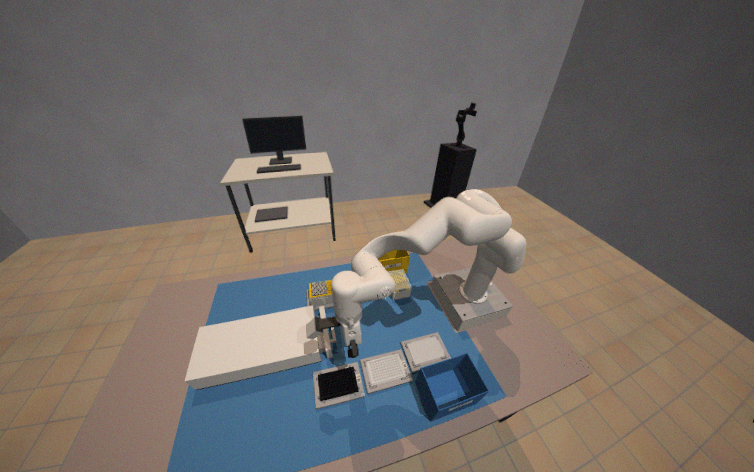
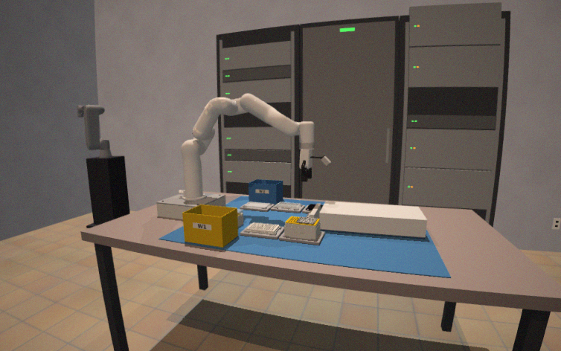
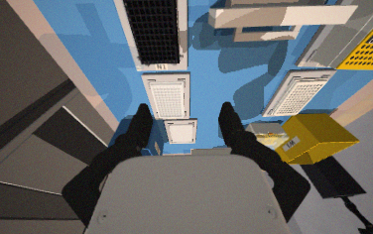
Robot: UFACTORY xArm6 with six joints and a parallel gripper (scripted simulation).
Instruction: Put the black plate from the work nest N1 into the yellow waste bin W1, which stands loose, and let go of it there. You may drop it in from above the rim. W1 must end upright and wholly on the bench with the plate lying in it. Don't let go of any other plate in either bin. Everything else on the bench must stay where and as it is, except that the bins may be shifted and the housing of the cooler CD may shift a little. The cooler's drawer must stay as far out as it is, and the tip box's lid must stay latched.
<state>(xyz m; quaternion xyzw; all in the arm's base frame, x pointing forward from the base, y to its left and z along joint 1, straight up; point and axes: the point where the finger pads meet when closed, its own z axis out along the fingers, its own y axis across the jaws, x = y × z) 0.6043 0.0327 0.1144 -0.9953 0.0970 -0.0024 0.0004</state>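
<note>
The black plate (image 1: 336, 384) lies in its grey nest N1 at the front of the blue mat, and it also shows at the top of the wrist view (image 3: 157, 31). The yellow bin W1 (image 2: 210, 225) stands upright on the mat's other side; it is partly hidden behind the arm in the top view (image 1: 395, 260) and lies at the right of the wrist view (image 3: 314, 138). My gripper (image 1: 351, 349) (image 2: 305, 171) hangs well above the bench, pointing down, short of the black plate. Its fingers are wide open and empty.
Two white plates (image 1: 385, 369) (image 1: 425, 350) sit in nests beside the black one, then the blue bin (image 1: 451, 386). The white cooler (image 1: 253, 346) with its drawer (image 1: 325, 333) part out lies to the left. The yellow tip box (image 1: 321, 290) and another white plate (image 3: 298, 94) stand near W1.
</note>
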